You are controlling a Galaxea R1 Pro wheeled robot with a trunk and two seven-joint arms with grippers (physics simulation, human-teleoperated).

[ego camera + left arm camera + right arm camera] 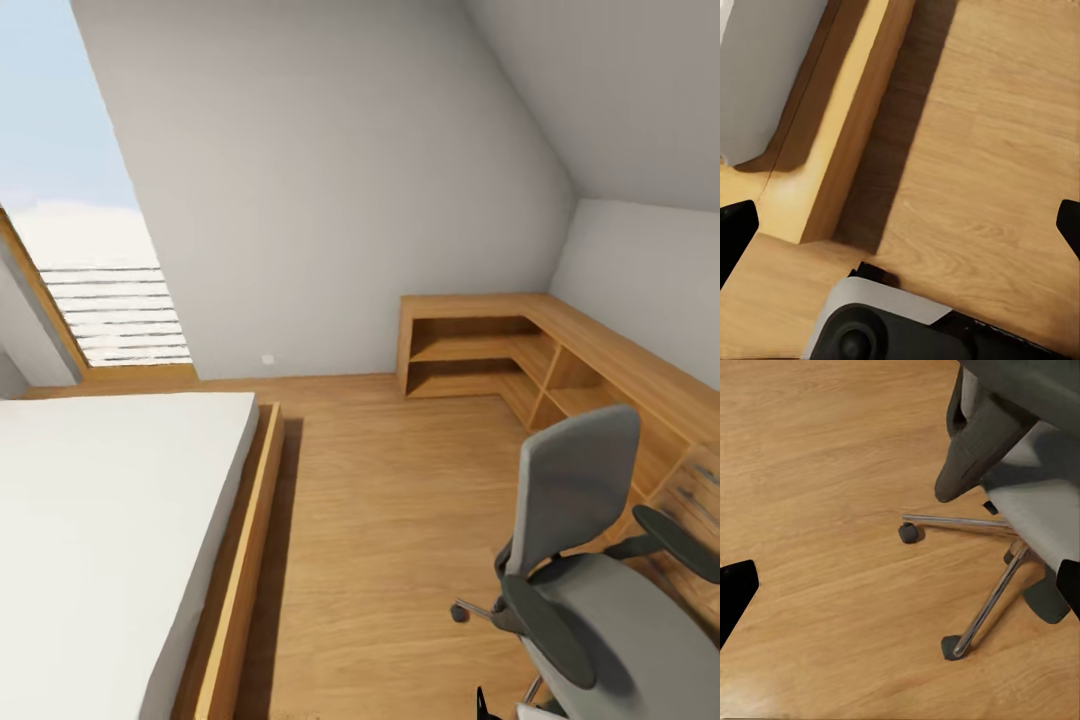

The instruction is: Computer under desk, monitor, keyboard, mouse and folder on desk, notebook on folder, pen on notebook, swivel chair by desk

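I am in an attic bedroom with a sloped white ceiling and a wooden floor (390,500). From my head camera, the swivel chair (590,590) sits at the lower right, grey padded back upright, black armrests out to each side; its seat is cut off by the frame edge, and most of its base is hidden under the seat, with one caster showing on the floor. At the bottom edge beside the chair a small dark tip and a pale shape poke into view, too cropped to identify. Behind the chair, a light wooden L-shaped shelf unit (500,350) runs along the far wall and down the right wall, its open compartments in shadow. A bed (110,520) with a white mattress on a wooden frame fills the lower left, cut off by the frame. A slanted window (90,270) is on the left wall.

My left end effector (900,225) hangs over the floor beside the corner of the bed frame (847,127); its dark fingertips (735,232) sit far apart at the picture's two edges, spread wide and holding nothing. Part of my own grey and black base shows beneath it.

My right end effector (900,592) is likewise spread wide and empty, above bare floor. The swivel chair (1035,510) lies near it, apart from the fingertips (735,592): chrome legs and two casters are clear, while the seat is cropped.
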